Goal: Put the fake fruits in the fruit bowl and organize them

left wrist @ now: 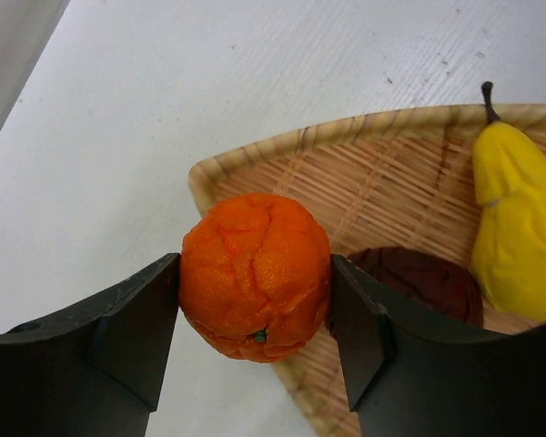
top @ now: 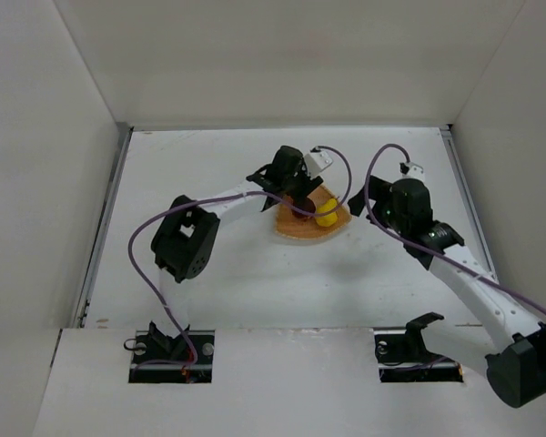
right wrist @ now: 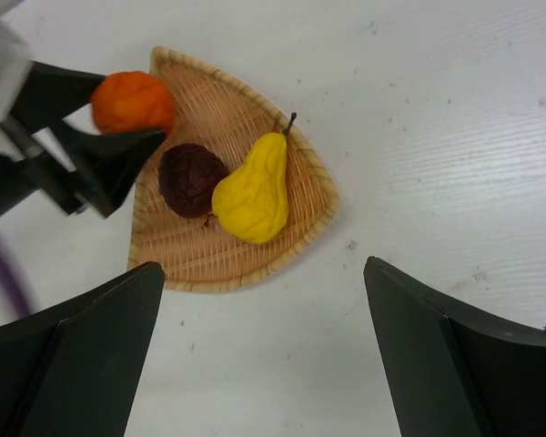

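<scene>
The fruit bowl [right wrist: 218, 264], a shallow fan-shaped woven basket, lies on the white table. In it lie a yellow pear [right wrist: 253, 191] with a stem and, touching it, a dark maroon fruit [right wrist: 189, 177]. My left gripper [left wrist: 255, 269] is shut on the round orange fruit [left wrist: 255, 273], both fingers pressing its sides. It holds the fruit above the bowl's [left wrist: 364, 182] left rim, half over the table. The maroon fruit [left wrist: 419, 282] and the pear [left wrist: 519, 228] lie just to its right. My right gripper [right wrist: 264, 266] hangs open and empty over the table, off the bowl's near edge.
White walls enclose the table on the left, back and right. In the top view the left arm [top: 187, 238] reaches in from the left to the bowl [top: 296, 232], and the right arm [top: 409, 209] hovers close on its right. Purple cables loop off both arms.
</scene>
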